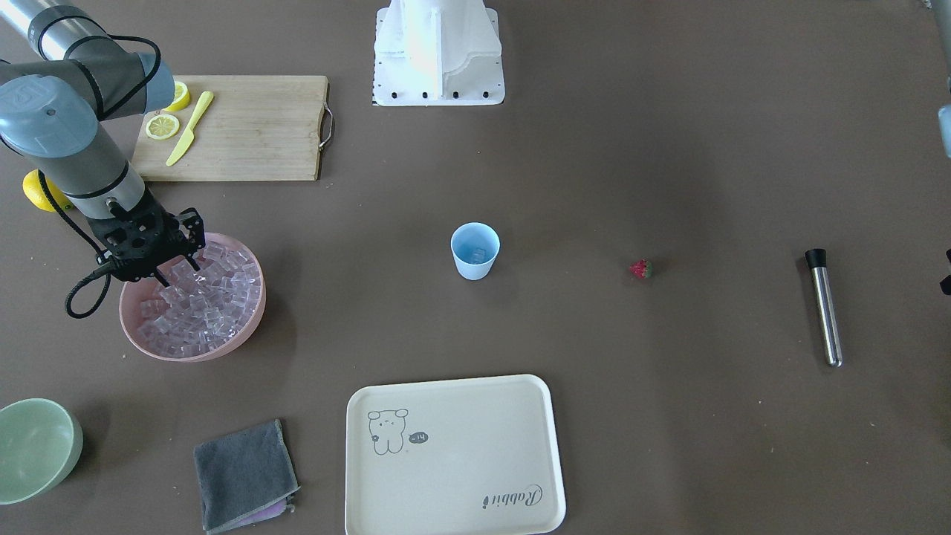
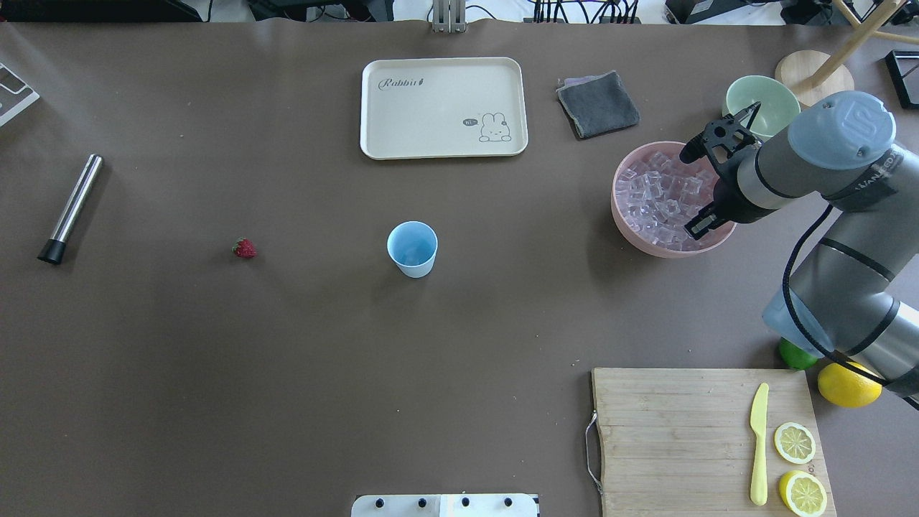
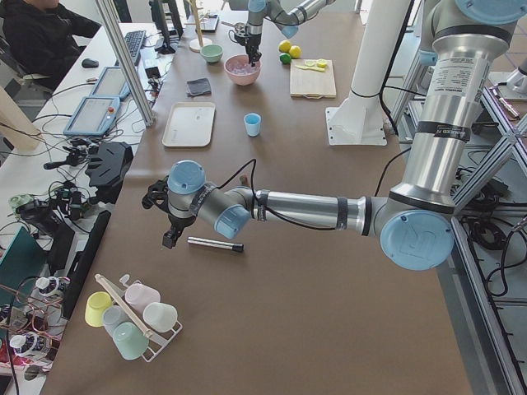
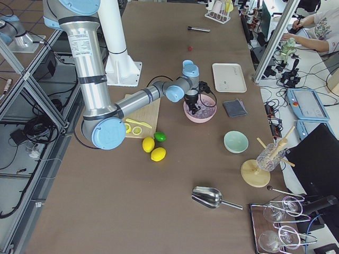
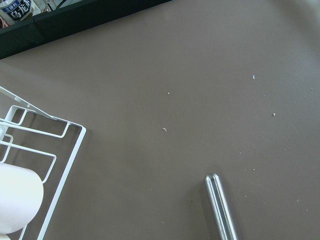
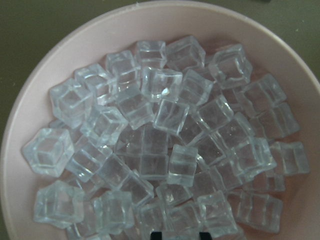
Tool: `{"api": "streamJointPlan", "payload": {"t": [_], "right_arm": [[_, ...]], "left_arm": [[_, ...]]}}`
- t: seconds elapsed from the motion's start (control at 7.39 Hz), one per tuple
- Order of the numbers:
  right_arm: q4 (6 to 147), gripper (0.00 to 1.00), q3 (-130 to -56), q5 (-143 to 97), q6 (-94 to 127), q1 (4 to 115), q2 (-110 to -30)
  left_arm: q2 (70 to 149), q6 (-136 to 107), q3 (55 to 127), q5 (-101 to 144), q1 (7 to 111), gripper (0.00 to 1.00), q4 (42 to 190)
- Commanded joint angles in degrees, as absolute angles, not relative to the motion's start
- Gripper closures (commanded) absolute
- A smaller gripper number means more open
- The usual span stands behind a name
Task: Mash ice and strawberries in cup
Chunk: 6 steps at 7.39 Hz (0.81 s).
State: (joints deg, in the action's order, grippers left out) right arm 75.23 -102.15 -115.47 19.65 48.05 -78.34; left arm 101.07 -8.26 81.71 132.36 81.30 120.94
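Desk: a wide brown desk (image 2: 215, 395) is seen set with a cream tray (image 1: 453, 461), a grey cloth (image 1: 241, 472), a pale green bowl (image 1: 33, 449) and a wooden board (image 1: 252, 134) bearing a yellow knife (image 1: 189, 128) and lemon slices (image 1: 162, 126).
Room: a workshop is shown in the side views, with tablets, cables and a seated person (image 3: 37, 33) along the operators' side.
Cup: the light blue cup (image 1: 475, 251) is stood upright mid-desk, apart from everything else.
Strawberry: the strawberry (image 1: 640, 268) is seen on the bare desk between the cup and a steel rod (image 1: 825, 308) with a black cap, touching neither.
Ice: the ice (image 1: 212, 301) is heaped in the pink bowl (image 1: 249, 327).
Right tool: the right tool (image 2: 693, 190) is held over the ice, fingers closing, nothing pinched.
Left tool: the left tool (image 3: 165, 220) is hung near the rod; its fingers are spread.
Overhead and right-side views: a lime (image 2: 795, 354) is revealed beside a whole lemon (image 2: 847, 384); in the front view the lime is hidden by the arm.
Left-side view: a wire rack (image 3: 160, 341) of pastel cups is shown.
Right-side view alone: a metal scoop (image 4: 212, 198) is shown.
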Motion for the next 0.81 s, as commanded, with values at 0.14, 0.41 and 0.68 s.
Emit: {"api": "streamJointPlan", "payload": {"t": [0.14,0.41,0.68], "right_arm": [[77.6,1.0,-107.5,-117.8,24.9,49.1,-78.0],[95.2,1.0,-109.8,-121.3,32.3,50.6,-64.2],[97.9,1.0,-102.9,-114.1,45.9,43.1,-50.2]], "left_arm": [[101.0,-8.3,81.9,132.4,81.3,0.03,120.9],[100.8,-8.3,82.1,132.4,81.3,0.03,120.9],[101.2,-10.4,82.2,132.4,81.2,0.03,120.9]]}}
